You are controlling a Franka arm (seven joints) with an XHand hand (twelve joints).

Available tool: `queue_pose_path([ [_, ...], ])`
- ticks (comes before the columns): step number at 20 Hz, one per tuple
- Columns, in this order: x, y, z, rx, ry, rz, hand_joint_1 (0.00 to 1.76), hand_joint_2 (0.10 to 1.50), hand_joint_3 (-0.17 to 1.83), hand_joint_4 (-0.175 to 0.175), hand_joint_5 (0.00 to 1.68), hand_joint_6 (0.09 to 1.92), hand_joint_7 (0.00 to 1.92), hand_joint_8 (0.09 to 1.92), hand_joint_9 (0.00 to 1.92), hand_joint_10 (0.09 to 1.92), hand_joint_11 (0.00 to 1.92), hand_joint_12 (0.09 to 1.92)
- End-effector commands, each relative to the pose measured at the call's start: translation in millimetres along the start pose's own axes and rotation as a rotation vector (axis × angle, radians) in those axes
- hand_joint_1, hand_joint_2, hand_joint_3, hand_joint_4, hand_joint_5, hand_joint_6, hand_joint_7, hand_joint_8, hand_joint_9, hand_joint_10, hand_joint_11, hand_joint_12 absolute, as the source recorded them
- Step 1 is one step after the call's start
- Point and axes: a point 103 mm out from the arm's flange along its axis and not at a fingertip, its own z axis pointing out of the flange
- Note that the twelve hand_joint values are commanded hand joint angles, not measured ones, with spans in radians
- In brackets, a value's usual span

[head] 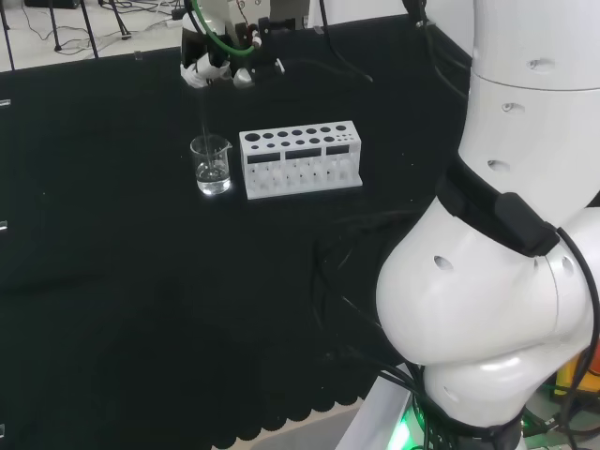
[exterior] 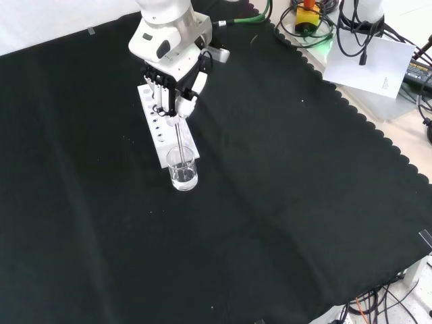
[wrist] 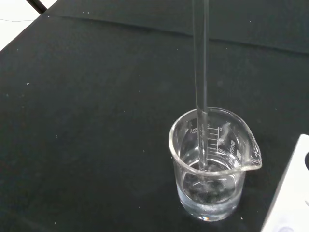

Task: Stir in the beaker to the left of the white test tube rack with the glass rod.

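We see the hand (exterior: 174, 91) pinching the thin, brittle, slippery glass rod (wrist: 200, 87) at its top (12 o'clock), tip dipped in the light beaker (wrist: 212, 164).

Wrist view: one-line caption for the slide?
Glass rod dipped into clear liquid in the beaker beside the white rack.

In the head view, the beaker (head: 213, 166) stands on the bench (head: 112, 281) just beside the left end of the test tube rack (head: 300, 159). In the front view, the beaker stands directly in front of the rack. The glass rod (wrist: 201, 87) stands nearly upright inside the beaker, its lower end in the liquid (wrist: 210, 191). The hand (exterior: 174, 88) is above the beaker, its fingers (exterior: 164, 94) curled round the rod's top.
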Motion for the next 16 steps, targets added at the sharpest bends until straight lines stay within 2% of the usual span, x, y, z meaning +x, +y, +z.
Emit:
queue_pose_path([
  [1, -1, 21, -4, -0.008, -0.002, -0.026, 1.31, 1.11, -0.17, -0.175, 1.3, 0.17, 1.15, 1.06, 1.53, 0.94, 1.63, 0.48],
  [5, -20, 19, -8, -0.008, -0.001, 0.001, 1.31, 1.11, -0.17, -0.175, 1.3, 0.17, 1.15, 1.06, 1.53, 0.94, 1.63, 0.48],
  [8, -36, 2, -11, -0.002, 0.003, 0.046, 1.31, 1.11, -0.17, -0.175, 1.3, 0.17, 1.15, 1.06, 1.53, 0.94, 1.63, 0.48],
  [10, -39, -5, -12, -0.001, 0.001, 0.058, 1.31, 1.11, -0.17, -0.175, 1.3, 0.17, 1.15, 1.06, 1.53, 0.94, 1.63, 0.48],
  [13, -29, -15, -13, -0.003, -0.003, 0.053, 1.31, 1.11, -0.17, -0.175, 1.3, 0.17, 1.15, 1.06, 1.53, 0.94, 1.63, 0.48],
  [16, -9, -12, -12, -0.003, -0.007, 0.017, 1.31, 1.11, -0.17, -0.175, 1.3, 0.17, 1.15, 1.06, 1.53, 0.94, 1.64, 0.48],
])
